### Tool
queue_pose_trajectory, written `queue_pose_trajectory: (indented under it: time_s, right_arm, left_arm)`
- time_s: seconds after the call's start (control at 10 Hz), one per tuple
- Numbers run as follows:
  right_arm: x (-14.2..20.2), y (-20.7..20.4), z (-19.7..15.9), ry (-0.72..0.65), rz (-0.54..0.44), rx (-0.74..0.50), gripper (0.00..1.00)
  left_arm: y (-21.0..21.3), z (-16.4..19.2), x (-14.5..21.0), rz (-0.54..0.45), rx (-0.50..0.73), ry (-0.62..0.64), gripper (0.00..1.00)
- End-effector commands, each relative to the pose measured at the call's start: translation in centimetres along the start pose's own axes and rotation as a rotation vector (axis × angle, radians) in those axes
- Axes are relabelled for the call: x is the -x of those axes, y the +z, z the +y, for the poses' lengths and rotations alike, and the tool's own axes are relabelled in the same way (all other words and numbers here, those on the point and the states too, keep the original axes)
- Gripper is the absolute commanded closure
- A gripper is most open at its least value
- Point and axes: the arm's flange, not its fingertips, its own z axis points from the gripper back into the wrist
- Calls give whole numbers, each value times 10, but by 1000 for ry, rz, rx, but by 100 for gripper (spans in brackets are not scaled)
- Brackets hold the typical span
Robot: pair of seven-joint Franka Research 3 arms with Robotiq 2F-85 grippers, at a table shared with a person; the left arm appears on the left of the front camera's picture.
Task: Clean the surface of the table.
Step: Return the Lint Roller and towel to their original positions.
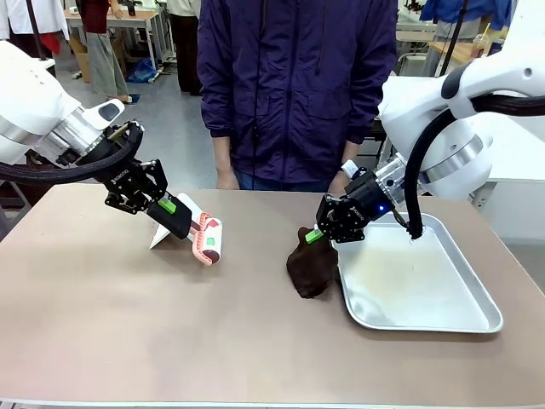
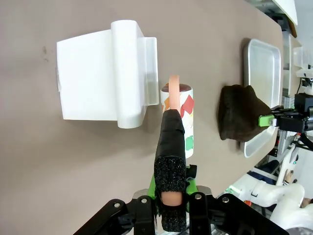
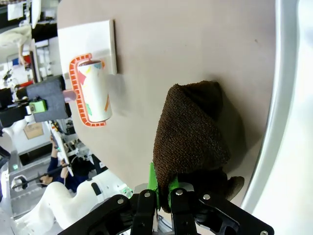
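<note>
Facing the table (image 1: 128, 324), a person's hands (image 1: 226, 180) appear.

Above the surface (image 1: 102, 324), the lint roller (image 1: 207, 239) is held beside its cover (image 1: 182, 215); the cloth (image 1: 311, 266) touches the tray (image 1: 426, 319) to its right.

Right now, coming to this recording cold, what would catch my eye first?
Probably the dark brown cloth bunched on the table, pinched by the right pincer just beside the silver tray. Next, the left pincer grips the foam-wrapped handle of a colourful lint roller, whose white cover lies next to it. A person in a purple jacket stands at the far side.
</note>
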Motion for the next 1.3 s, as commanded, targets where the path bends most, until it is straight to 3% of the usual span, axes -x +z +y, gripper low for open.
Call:
queue_pose_trajectory:
  time_s: [0.0,0.2,0.4,0.7,1.2]
  right_arm:
    - [0,0,1,2,-4,2,92]
    - [0,0,0,0,0,0,92]
    - [3,-9,15,-34,-48,87,92]
    - [3,-17,21,-41,-43,86,92]
    - [3,-30,24,-41,-29,125,92]
  left_arm:
    - [3,0,2,5,5,-14,78]
    - [8,-8,-7,-16,-17,-21,78]
    - [23,-26,-18,-11,-54,-61,78]
    - [12,-25,-41,55,-146,-36,78]
    - [2,-26,-62,-33,-165,22,78]
